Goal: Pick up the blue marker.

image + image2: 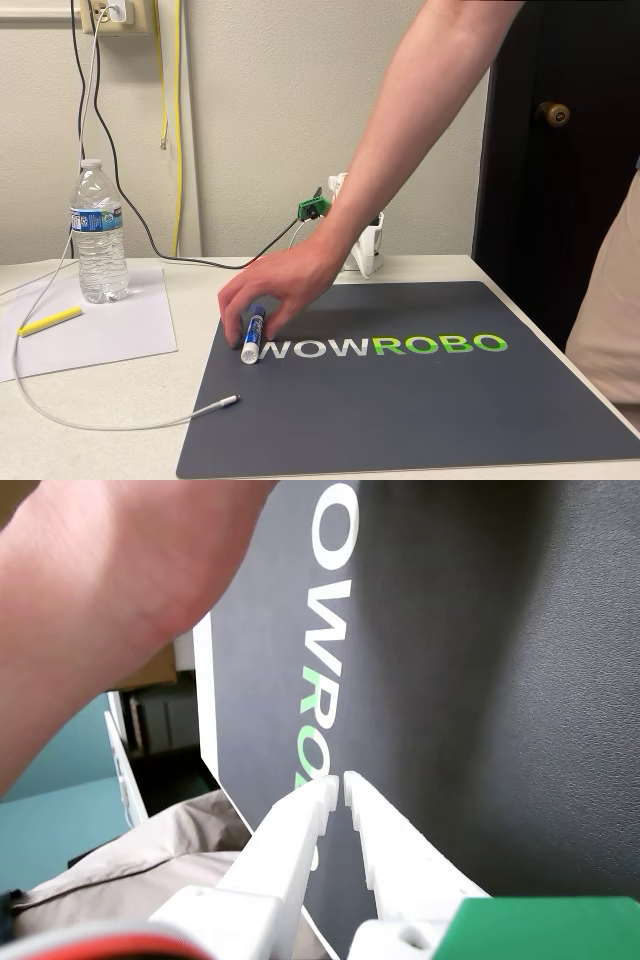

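A: Start with the fixed view. Where is the blue marker (253, 334)?

B: It lies on the dark mat (420, 410), toward nine o'clock from the mat's middle, just at the left end of the printed lettering (385, 346). Its blue end points to twelve, its white end to six. A person's hand (275, 292) comes in from about one o'clock and covers it, fingers touching the barrel.

A: And around the mat?

B: At nine o'clock a sheet of paper (110, 330) carries a water bottle (99, 233) and a yellow highlighter (49, 321). A white cable (110, 423) loops along the table to a plug near seven o'clock of the mat. The white arm (365, 245) stands behind the forearm at twelve o'clock, at the mat's far edge.

A: Now the wrist view.

B: The gripper (337, 784) enters from six o'clock, its two white fingers (400, 850) nearly closed, only a thin slit between the tips, and nothing held between them. It hangs over the mat (500, 680), beside the lettering (328, 620). The person's forearm (110, 590) fills the corner at ten o'clock.
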Action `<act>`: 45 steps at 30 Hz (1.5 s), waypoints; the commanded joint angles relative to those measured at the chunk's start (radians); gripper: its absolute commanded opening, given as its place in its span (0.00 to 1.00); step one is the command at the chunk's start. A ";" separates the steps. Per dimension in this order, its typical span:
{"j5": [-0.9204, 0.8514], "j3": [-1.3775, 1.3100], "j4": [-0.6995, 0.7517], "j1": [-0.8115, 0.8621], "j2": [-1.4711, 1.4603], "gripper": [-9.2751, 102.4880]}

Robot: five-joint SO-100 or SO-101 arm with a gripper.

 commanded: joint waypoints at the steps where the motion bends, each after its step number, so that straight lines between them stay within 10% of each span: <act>1: -0.003 -0.005 0.002 0.002 0.008 0.08; 38: 0.006 -0.005 0.000 0.002 0.008 0.08; 45: 0.095 -0.077 -0.201 0.061 -0.021 0.08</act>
